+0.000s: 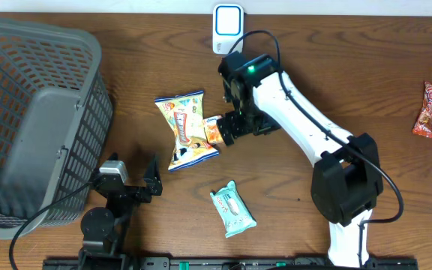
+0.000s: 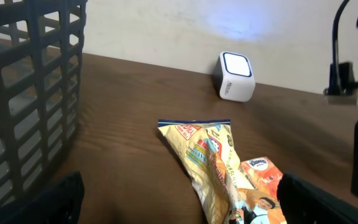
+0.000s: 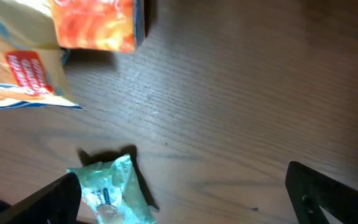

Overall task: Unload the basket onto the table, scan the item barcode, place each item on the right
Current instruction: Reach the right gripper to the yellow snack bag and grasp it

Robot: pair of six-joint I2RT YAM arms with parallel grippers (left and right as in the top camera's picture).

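Box (image 1: pixel 213 132) rt of bag (image 1: pixel 184 129); prob. touching

Soft, even light overhead, faint shadows on the table (image 1: pixel 373 60). Left wrist view: scanner (image 2: pixel 236 76) face glowing white, pale patch on the wall (image 2: pixel 235 25) above it. Right wrist: orange packet (image 3: pixel 95 23) at upper left blurred, mint packet (image 3: pixel 107 190) throwing a dark shadow.

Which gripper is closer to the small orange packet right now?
Right. The right gripper hangs open just beside the orange packet; the left gripper sits open well away, past the yellow bag, by the basket.
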